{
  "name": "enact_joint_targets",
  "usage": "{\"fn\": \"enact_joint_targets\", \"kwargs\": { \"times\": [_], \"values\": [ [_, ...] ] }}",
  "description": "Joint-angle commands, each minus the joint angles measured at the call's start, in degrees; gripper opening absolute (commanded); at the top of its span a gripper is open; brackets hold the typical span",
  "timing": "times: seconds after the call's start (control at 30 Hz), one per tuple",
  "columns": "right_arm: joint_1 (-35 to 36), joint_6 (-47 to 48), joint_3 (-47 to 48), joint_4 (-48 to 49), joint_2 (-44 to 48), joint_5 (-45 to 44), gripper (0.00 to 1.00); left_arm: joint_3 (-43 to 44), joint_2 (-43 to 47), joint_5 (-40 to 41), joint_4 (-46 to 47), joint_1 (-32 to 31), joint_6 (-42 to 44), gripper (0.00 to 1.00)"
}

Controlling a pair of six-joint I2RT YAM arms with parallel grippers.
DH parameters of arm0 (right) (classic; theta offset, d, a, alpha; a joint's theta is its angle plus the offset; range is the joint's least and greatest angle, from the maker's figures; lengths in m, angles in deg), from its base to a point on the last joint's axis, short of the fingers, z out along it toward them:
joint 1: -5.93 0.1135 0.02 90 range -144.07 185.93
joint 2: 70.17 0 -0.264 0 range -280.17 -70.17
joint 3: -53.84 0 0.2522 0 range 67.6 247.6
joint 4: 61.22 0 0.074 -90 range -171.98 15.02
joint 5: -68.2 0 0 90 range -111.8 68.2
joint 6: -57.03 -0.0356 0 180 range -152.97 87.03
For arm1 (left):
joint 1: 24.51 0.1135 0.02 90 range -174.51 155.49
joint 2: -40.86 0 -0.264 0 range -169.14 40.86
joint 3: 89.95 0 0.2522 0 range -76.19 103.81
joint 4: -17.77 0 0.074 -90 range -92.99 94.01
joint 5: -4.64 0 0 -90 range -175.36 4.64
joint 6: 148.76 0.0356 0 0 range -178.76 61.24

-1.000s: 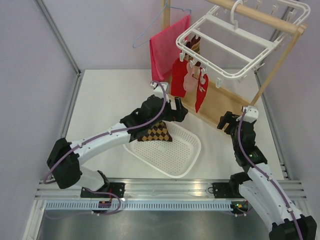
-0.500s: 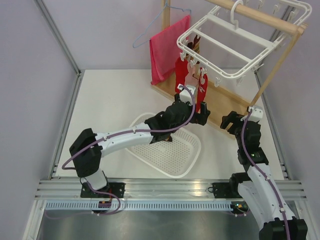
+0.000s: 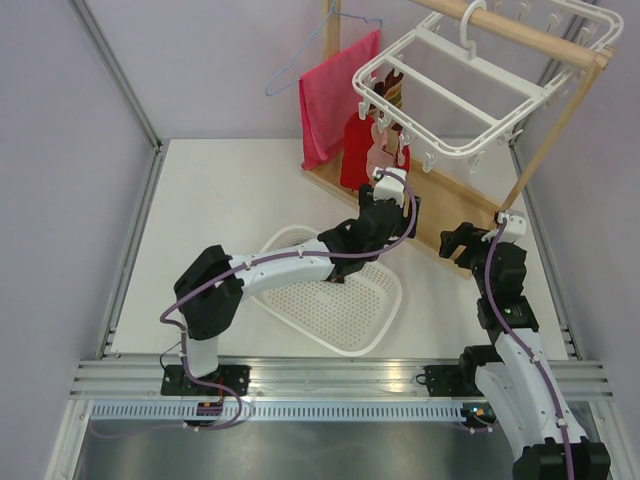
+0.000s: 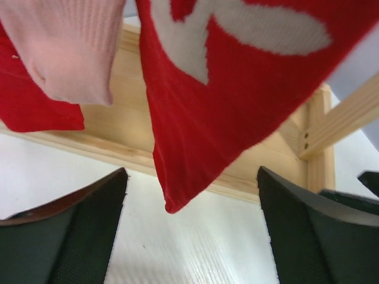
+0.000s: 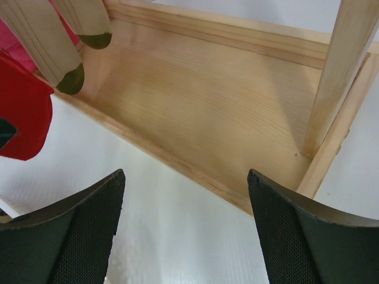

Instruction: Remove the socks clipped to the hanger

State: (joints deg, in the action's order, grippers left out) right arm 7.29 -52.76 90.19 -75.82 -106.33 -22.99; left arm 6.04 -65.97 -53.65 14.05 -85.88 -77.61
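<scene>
The white hanger (image 3: 480,85) hangs from the wooden stand's top bar. Clipped to its near edge are a red sock (image 3: 355,155), a pale pink sock (image 3: 378,160) and striped socks (image 3: 393,92). My left gripper (image 3: 403,212) is stretched up to them and open. In the left wrist view a red sock with a white pattern (image 4: 237,89) hangs with its toe tip just above the gap between the fingers (image 4: 71,236), untouched; the pink sock (image 4: 77,53) is up left. My right gripper (image 3: 455,240) is open and empty near the stand's base.
A white mesh basket (image 3: 365,305) lies under the left arm, with a dark scrap of sock (image 3: 335,281) showing at the arm's edge. The wooden stand base (image 5: 207,100) is right ahead of the right gripper. A red-pink towel (image 3: 330,95) hangs on a wire hanger behind.
My left arm swung from over the basket, where an argyle sock stays, rightward to the hanging red sock. The right arm barely moved.
</scene>
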Motion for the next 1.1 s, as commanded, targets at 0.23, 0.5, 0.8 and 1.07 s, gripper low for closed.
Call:
{"fn": "enact_joint_targets", "kwargs": {
  "times": [0.23,0.5,0.8,1.07],
  "values": [
    [-0.40,0.72,2.11,1.72,0.65,2.69,0.88,3.46,-2.34,6.62,2.61,-1.04,4.88,0.03],
    [-0.58,2.38,3.25,-0.64,0.92,2.77,0.85,-2.51,3.11,6.53,5.69,-3.59,7.25,0.02],
    [0.30,4.50,8.95,-4.52,4.00,8.57,0.84,-10.07,12.34,8.11,6.04,-6.05,6.64,0.02],
    [5.39,2.65,15.46,-4.61,1.71,11.91,0.86,-13.41,16.38,9.43,4.11,-6.14,3.83,0.02]
  ]
}}
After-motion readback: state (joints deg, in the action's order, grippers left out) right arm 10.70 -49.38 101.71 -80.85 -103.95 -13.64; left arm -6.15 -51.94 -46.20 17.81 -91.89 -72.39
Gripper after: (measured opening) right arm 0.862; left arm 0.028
